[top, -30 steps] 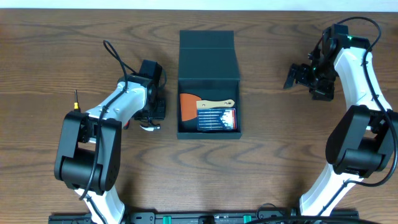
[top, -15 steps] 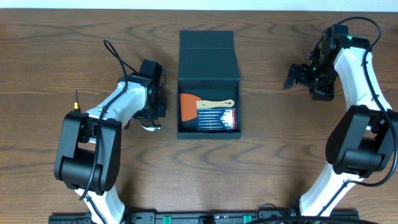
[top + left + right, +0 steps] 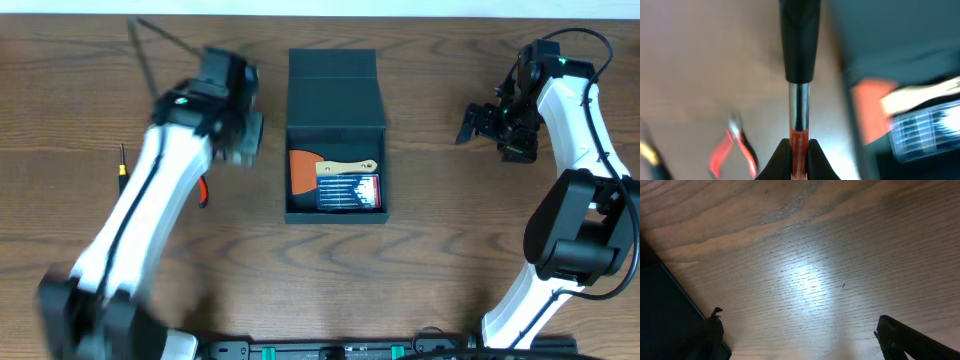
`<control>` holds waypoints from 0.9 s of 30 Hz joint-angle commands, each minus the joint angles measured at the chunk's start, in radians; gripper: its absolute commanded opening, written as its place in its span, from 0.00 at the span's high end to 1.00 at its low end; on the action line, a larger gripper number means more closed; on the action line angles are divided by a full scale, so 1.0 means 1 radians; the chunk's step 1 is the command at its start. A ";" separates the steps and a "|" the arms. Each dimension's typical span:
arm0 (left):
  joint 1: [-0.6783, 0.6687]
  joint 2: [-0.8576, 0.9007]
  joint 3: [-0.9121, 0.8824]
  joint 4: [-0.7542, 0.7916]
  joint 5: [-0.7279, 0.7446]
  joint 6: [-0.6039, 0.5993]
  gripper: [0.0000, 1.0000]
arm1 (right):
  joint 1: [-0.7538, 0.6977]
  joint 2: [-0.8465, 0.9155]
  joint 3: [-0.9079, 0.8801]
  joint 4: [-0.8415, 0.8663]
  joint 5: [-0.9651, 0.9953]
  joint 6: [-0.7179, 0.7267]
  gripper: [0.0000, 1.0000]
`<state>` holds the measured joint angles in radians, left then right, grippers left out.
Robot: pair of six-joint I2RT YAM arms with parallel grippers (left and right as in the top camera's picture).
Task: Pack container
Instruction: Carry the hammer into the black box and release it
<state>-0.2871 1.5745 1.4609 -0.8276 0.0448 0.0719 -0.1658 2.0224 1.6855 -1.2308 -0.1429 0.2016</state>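
Observation:
The container (image 3: 335,90) is a dark teal box standing open at mid-table with its lid flap laid back. Inside lie an orange brush with a wooden handle (image 3: 330,166) and a blue packet of drill bits (image 3: 350,192). My left gripper (image 3: 240,135) is blurred, left of the container. In the left wrist view it (image 3: 799,150) is shut on a tool (image 3: 799,75) with an orange shaft, silver collar and black end, held above the table beside the container (image 3: 890,45). My right gripper (image 3: 480,125) is open and empty over bare wood (image 3: 800,330), right of the container.
Red-handled pliers (image 3: 203,188) lie on the table left of the container and also show in the left wrist view (image 3: 735,150). A thin yellow-tipped tool (image 3: 122,165) lies further left. A corner of the container (image 3: 660,310) shows in the right wrist view.
My left arm has lifted and swung toward the table's back, taking the orange-shafted tool off the table beside the pliers. The right arm has not moved.

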 commanded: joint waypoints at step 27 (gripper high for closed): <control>-0.526 0.314 0.034 0.068 -0.378 0.586 0.94 | 0.006 0.000 0.000 -0.065 -0.011 0.010 0.01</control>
<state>-0.8173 1.8984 1.4948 -0.7586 -0.2867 0.6373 -0.1658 2.0224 1.6855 -1.2903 -0.1429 0.2016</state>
